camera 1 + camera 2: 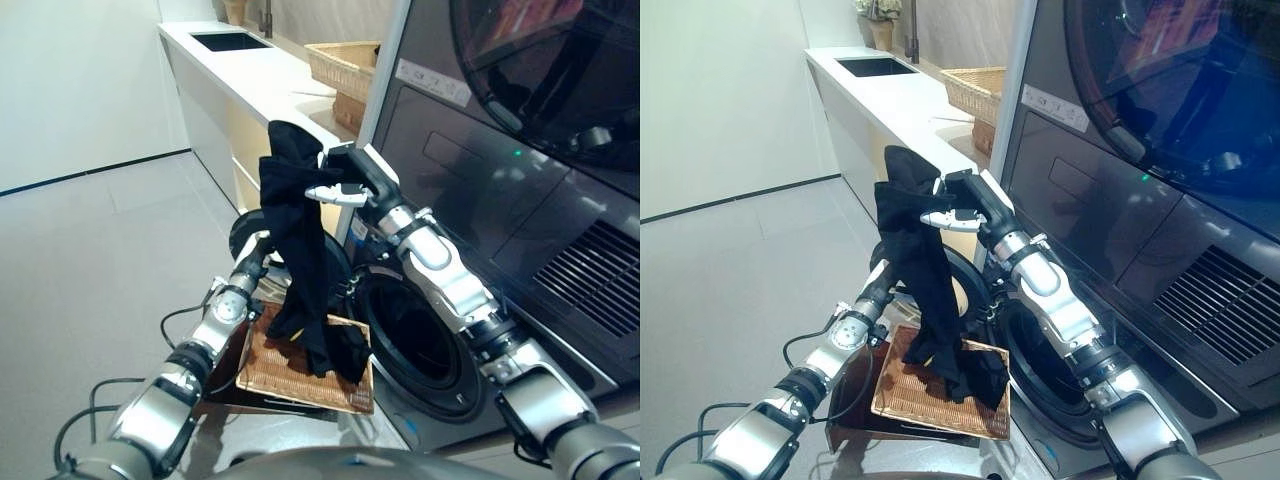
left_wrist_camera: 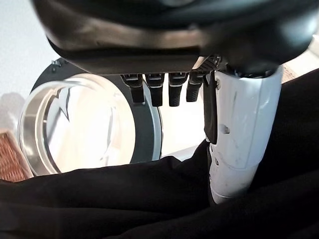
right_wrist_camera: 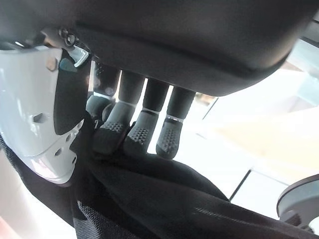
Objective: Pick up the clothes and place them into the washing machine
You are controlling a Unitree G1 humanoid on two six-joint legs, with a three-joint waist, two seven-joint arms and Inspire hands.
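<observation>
Dangling mid-frame, the long black garment [image 1: 297, 255] hangs pinched in the right hand [image 1: 345, 180], its tail trailing on the flat woven wicker basket [image 1: 290, 375]. Left hand [image 2: 164, 87] is relaxed beside it. Risk: the tail snags the dark round washing machine opening [image 1: 415, 335] rim.

White counter [image 1: 262, 75] with sink [image 1: 229, 40], wicker basket [image 1: 345, 63], grey floor [image 1: 90, 260]

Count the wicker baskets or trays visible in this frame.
3. Two stacked wicker baskets sit on the white counter beside the machine. One flat wicker tray lies before the washing machine, under the hanging black garment. Others may be hidden.
</observation>
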